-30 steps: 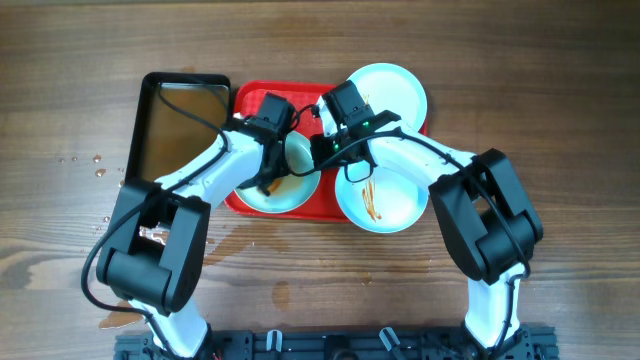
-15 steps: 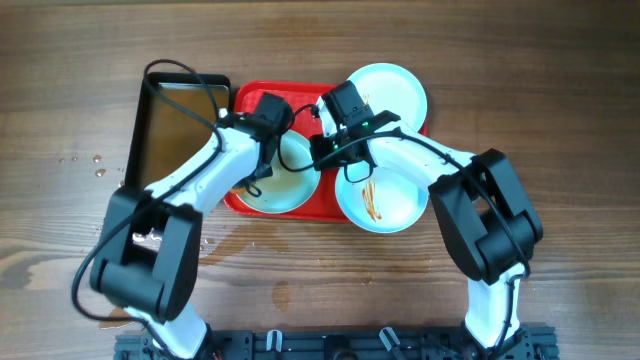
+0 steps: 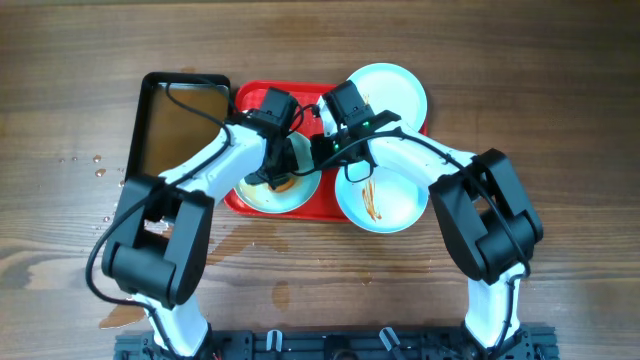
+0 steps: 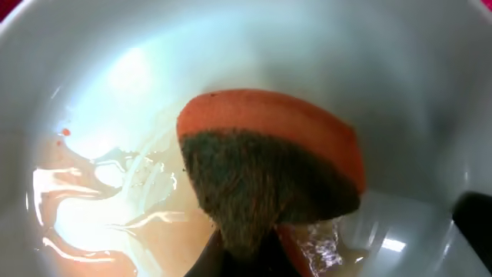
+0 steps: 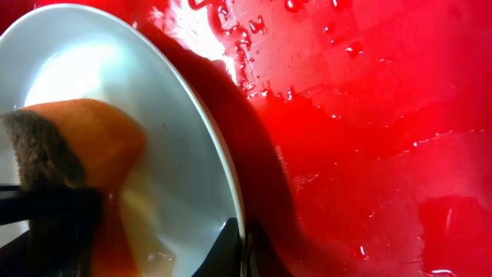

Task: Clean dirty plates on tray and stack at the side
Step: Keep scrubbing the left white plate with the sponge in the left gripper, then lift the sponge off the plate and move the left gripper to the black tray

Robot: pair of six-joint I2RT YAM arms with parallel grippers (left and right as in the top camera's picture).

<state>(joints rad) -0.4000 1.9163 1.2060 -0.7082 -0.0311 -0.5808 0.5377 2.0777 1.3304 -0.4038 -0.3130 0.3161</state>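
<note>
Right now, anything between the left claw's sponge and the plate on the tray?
Nothing visible. The orange sponge with dark scouring side, held by the left claw, sits in the pale round plate, with tinted water pooled beside it.

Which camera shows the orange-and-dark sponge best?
The left wrist view: the orange sponge with its dark scrubbing side fills the middle, against a wet pale plate. The right wrist view cuts it off; overhead it's a sliver under the left gripper.

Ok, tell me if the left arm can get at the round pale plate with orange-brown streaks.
Probably not now: the right arm crosses above that streaked plate, and the left gripper holds an orange-and-dark sponge.
</note>
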